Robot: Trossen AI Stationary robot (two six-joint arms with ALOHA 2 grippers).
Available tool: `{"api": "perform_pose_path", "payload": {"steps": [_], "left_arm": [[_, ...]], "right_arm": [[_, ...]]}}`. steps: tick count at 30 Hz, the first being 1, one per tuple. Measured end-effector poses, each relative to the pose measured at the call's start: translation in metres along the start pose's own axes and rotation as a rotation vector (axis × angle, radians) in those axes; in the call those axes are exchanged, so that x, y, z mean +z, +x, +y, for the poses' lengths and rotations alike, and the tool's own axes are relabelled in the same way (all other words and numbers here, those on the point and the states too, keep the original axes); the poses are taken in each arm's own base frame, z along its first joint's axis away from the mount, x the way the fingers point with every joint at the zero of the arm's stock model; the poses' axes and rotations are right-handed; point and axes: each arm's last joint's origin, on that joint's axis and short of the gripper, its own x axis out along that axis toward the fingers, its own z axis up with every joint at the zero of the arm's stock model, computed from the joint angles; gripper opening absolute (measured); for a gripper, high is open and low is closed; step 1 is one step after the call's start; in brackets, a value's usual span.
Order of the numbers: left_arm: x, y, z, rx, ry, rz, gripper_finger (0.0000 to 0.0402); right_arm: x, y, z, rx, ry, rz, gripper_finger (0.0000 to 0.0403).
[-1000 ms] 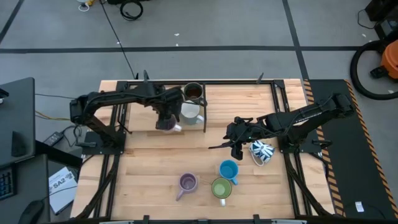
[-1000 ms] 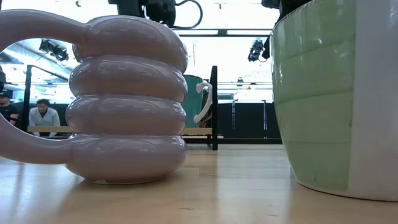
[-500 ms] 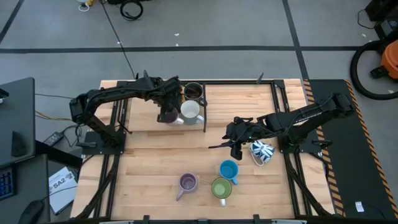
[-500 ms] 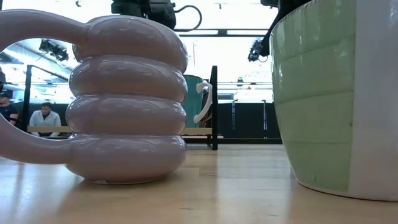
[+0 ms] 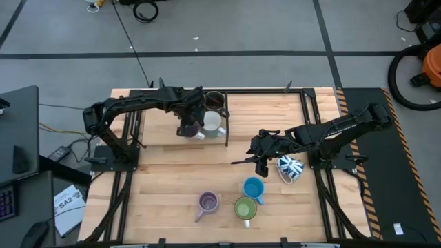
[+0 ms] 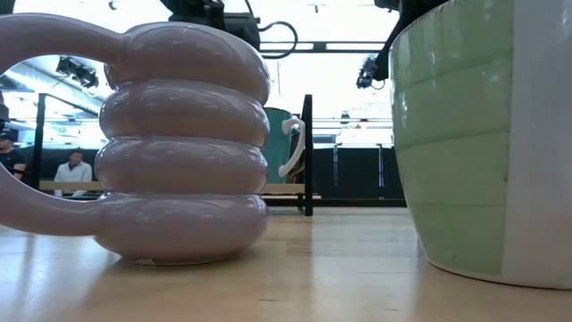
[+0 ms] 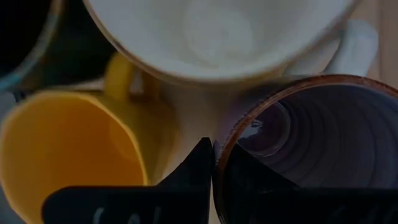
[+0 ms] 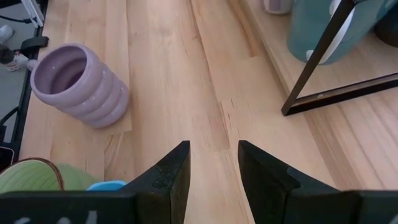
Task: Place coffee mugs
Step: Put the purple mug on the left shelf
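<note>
Nearest, the ribbed purple mug (image 5: 208,202) and green mug (image 5: 244,207) are waiting on the table; the right gripper (image 5: 260,162) is idling, fingers parted. Farther, the left gripper (image 5: 187,129) is gripping a purple mug (image 7: 311,149) beside the white mug (image 5: 212,122); lowering should be slow, avoiding neighbours.

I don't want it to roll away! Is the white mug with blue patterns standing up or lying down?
Lying down. The white mug with blue patterns rests on its side, opening facing sideways, beside the right end effector.

Grey floor (image 5: 275,27) is surrounding the wooden table (image 5: 172,179) — an orange vacuum (image 5: 433,65) is sitting beyond its right edge.
</note>
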Motion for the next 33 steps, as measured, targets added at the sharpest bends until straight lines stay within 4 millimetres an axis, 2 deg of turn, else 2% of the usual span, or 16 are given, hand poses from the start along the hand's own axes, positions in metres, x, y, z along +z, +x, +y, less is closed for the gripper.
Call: {"api": "perform_pose_path", "payload": {"steps": [12,33], "left_arm": [[0.0008,0.0014,0.0019,0.012,-0.029,-0.006,0.0030],[-0.0001,0.0014,0.0044,0.091,-0.042,0.038,0.0088]], "right_arm": [[0.0001,-0.0001,0.0000,0.000,0.000,-0.001,0.0140],[0.0001,0.0000,0.0000,0.000,0.000,-0.001,0.0140]]}}
